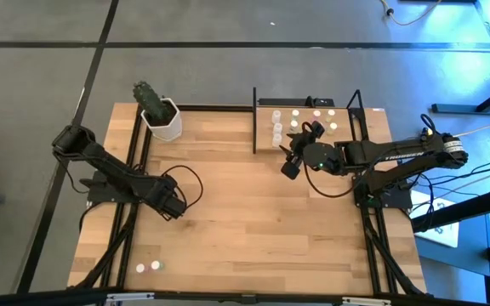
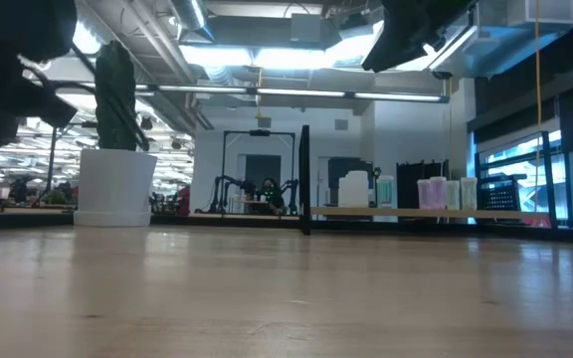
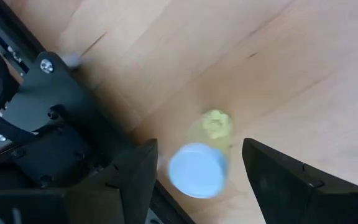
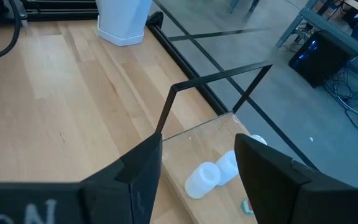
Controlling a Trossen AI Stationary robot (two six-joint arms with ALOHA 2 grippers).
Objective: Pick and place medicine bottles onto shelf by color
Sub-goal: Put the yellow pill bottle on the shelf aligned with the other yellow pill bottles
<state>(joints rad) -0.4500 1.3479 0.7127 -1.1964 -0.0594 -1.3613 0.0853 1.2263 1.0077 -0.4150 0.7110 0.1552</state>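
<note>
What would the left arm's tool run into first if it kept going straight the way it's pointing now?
Probably the small white-capped bottle, which lies between the open fingers of the left tool; depth is hard to judge.

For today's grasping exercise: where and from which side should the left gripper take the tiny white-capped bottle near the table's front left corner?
Grip the white-capped bottle across its round sides, coming straight down from above. It stands upright, and the left gripper is open with a finger either side. Another bottle stands close beside it, so keep the fingers clear.
</note>
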